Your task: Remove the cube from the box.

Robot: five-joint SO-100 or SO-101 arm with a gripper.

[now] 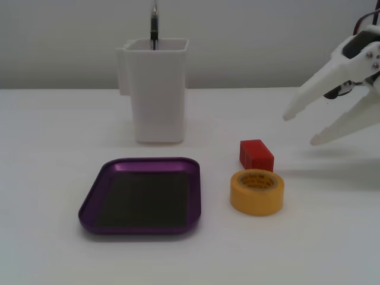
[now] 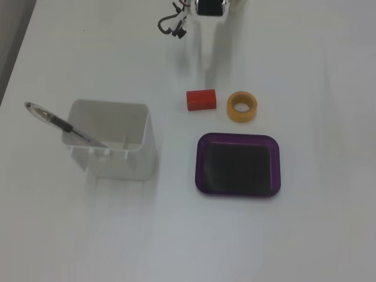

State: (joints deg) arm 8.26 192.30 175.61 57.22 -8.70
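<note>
The red cube point(image 1: 256, 154) lies on the white table, outside the box, just behind the yellow tape roll point(image 1: 257, 199). In a fixed view from above it point(image 2: 201, 99) lies left of the roll point(image 2: 242, 117) and above the box. The purple box point(image 1: 140, 230) is empty and shows only its dark bottom; it also shows from above point(image 2: 200, 164). My white gripper point(image 1: 298, 130) is open and empty. It hangs above the table to the right of the cube, apart from it, fingertips pointing left and down. From above only the arm's wrist point(image 2: 210, 6) shows clearly at the top edge.
A tall white container point(image 1: 157, 95) stands behind the box with a pen point(image 1: 154, 27) sticking out of it. From above the container point(image 2: 117, 158) is left of the box, with the pen point(image 2: 59, 123) leaning out to the left.
</note>
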